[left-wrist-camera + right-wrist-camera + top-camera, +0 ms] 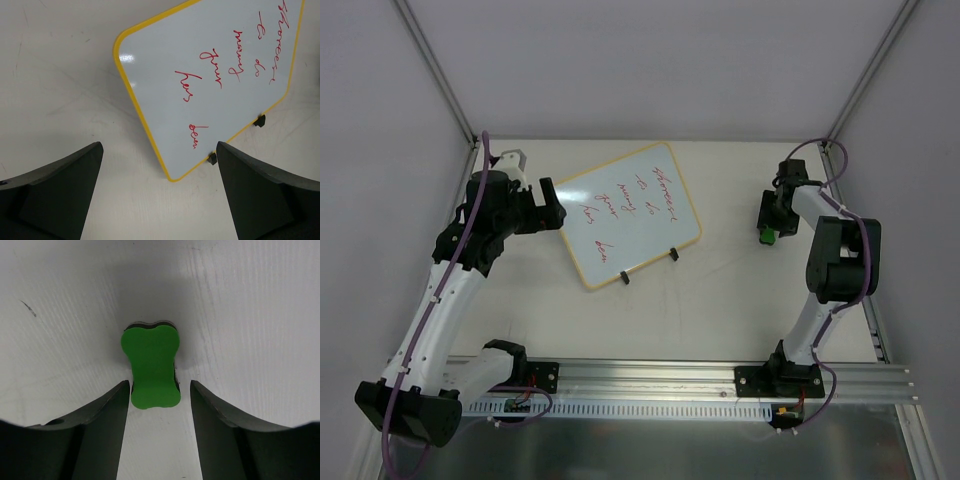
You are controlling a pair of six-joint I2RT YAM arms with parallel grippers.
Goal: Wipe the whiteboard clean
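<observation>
The whiteboard point(628, 213), white with a yellow frame, two black feet and red handwriting, lies tilted on the table's middle; it also shows in the left wrist view point(210, 80). My left gripper point(552, 205) is open and empty, hovering at the board's left edge point(160, 150). The small green eraser point(151, 365) lies on the table at the right point(767, 235). My right gripper point(160, 387) is open, its jaws on either side of the eraser's near end; the left fingertip is at the eraser's edge, the right is apart from it.
White enclosure walls with metal corner posts point(440, 75) bound the table at back and sides. An aluminium rail point(660, 385) carrying both arm bases runs along the near edge.
</observation>
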